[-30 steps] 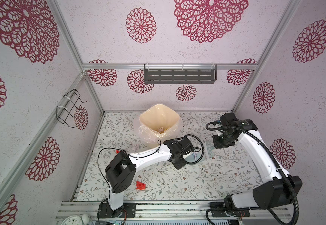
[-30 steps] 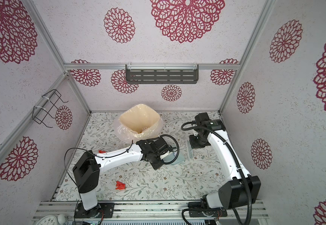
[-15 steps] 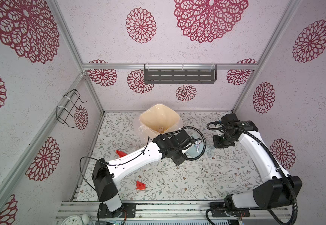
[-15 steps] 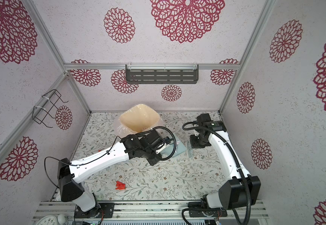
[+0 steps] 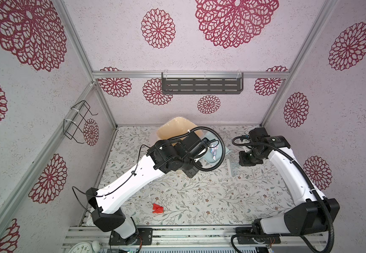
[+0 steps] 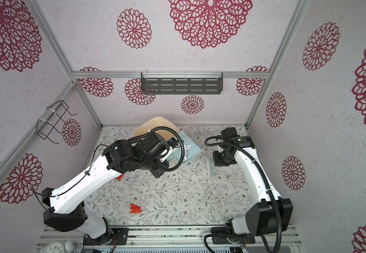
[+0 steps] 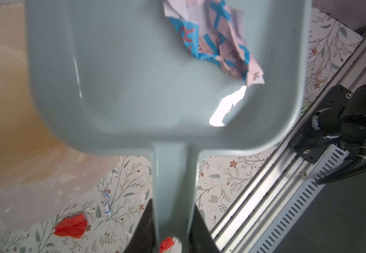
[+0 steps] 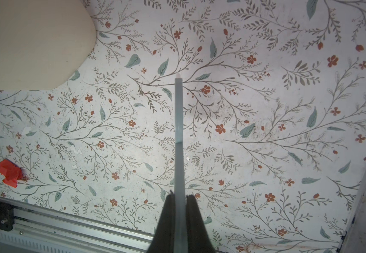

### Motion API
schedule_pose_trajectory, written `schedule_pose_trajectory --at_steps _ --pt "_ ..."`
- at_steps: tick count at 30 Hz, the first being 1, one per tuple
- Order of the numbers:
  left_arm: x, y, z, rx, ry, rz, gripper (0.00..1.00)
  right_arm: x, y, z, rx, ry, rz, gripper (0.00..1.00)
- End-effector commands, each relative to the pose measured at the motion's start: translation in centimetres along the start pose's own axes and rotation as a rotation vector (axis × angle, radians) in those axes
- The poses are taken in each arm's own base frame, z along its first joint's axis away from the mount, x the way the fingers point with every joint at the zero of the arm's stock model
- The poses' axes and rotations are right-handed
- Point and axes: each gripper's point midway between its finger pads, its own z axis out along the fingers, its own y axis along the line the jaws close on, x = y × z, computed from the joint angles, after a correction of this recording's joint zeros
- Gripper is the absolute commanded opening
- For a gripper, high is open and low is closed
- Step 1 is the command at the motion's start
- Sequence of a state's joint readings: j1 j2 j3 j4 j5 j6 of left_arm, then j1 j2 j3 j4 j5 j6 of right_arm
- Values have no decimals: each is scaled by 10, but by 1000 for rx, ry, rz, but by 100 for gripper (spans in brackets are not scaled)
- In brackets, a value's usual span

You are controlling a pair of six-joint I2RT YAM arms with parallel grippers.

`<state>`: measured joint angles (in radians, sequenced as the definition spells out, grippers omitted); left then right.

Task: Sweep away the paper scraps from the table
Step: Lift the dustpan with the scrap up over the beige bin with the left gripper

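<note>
left wrist view: left claw (image 7: pixel 172 204) clamped on the handle of the pale blue dustpan (image 7: pixel 133 76), a finger tight against each side. dustpan is up off the tabletop (image 7: pixel 221 181) right at the bin (image 7: pixel 6 109), one side overlapping the bin's lined rim. crumpled printed scrap (image 7: pixel 217 41), white/pink with blue marks, sits inside the pan toward its open lip. loose on the tabletop: red scrap (image 7: pixel 70 225) and thin printed strip (image 7: pixel 107 202), both just beside the bin's plastic liner. in both top views a second red scrap (image 5: pixel 158 208) (image 6: pixel 135 208) lies well apart from the bin, near the front rail (image 5: pixel 199 229). right wrist view: right claw (image 8: pixel 180 197) closed tight on the pale brush (image 8: pixel 178 122), seen edge-on. can't tell if its tip touches the tabletop. in a top view it's on the far side of the dustpan from the bin.
</note>
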<state>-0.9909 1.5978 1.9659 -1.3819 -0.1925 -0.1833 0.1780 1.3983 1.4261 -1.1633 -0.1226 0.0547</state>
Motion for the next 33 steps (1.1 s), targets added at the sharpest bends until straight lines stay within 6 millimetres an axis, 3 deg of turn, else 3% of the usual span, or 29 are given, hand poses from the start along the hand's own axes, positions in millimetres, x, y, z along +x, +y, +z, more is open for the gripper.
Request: schedule_pose_trajectory --at_steps 1,8,23,33 --pt "21 37 -13 -95 48 -80 0 -3 3 -13 -22 -53 21 0" --pt "45 89 -27 -194 59 -193 0 -3 2 -14 -25 -58 24 0" --pt "73 158 -34 -314 137 -283 0 -6 -1 -12 -30 -58 28 0" --pt "62 191 -24 -409 211 -209 0 -7 -4 -10 -32 -51 26 0"
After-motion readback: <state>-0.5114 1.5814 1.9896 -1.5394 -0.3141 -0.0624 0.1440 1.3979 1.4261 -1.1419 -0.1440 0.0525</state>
